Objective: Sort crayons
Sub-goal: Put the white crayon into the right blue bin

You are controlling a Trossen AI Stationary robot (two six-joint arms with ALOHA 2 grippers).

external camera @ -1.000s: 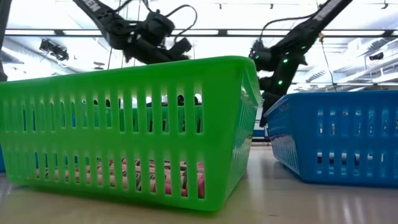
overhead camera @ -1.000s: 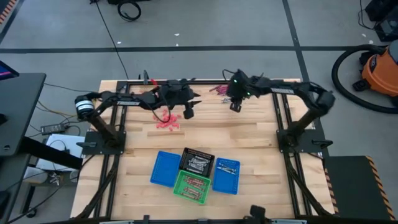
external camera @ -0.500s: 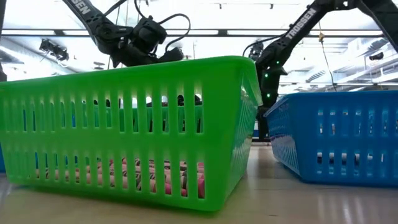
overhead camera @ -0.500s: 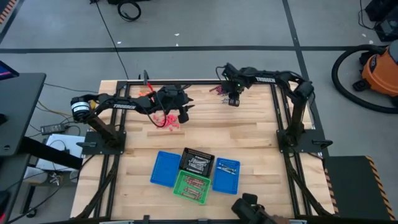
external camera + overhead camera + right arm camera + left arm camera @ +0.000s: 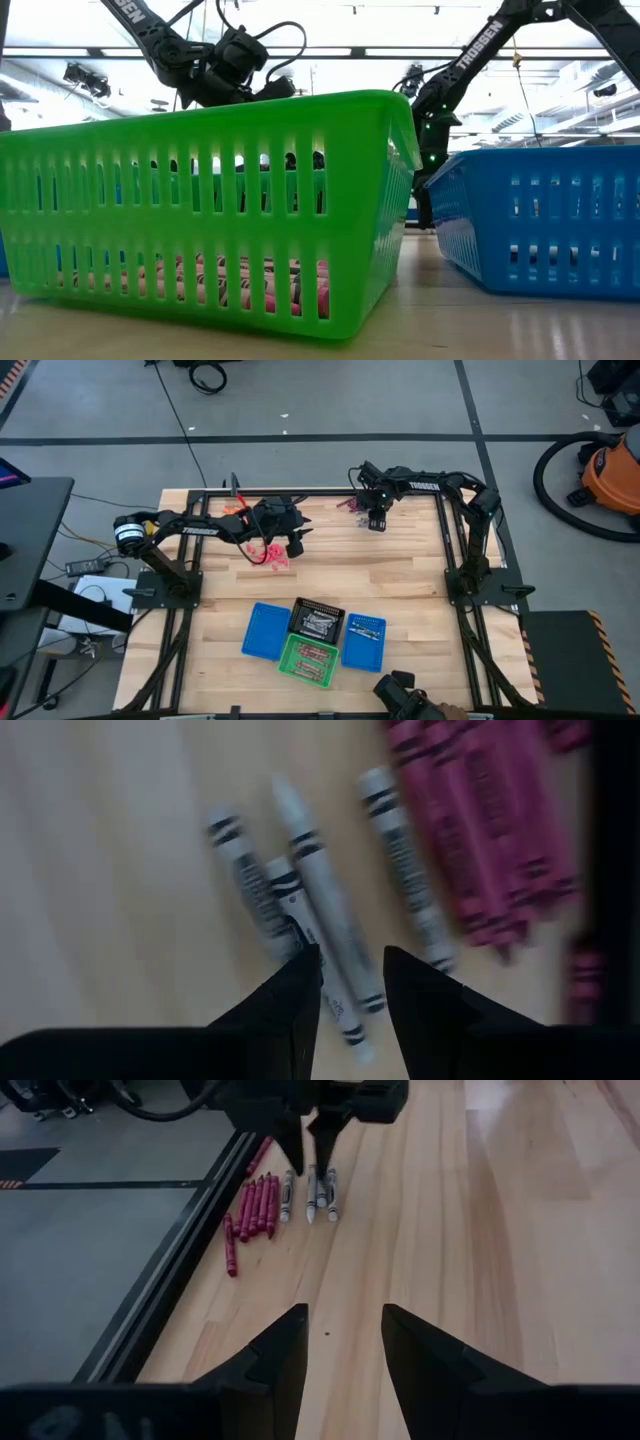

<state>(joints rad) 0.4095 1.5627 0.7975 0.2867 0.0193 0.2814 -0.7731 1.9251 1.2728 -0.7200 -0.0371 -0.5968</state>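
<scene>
Left gripper [image 5: 296, 544] hovers, fingers parted and empty, above a bare stretch of the pale wooden table, loose reddish wax crayons [image 5: 267, 554] off to the side. Right gripper [image 5: 350, 982], slightly parted, is over two silvery-grey paper-wrapped crayons [image 5: 318, 910] beside dark maroon crayons [image 5: 480, 840], not lifted.

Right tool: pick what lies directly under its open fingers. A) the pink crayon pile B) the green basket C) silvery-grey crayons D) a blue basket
C: the right tool hovers open over the silvery-grey crayons, with maroon crayons beside them; the baskets sit at the table's other end.
</scene>
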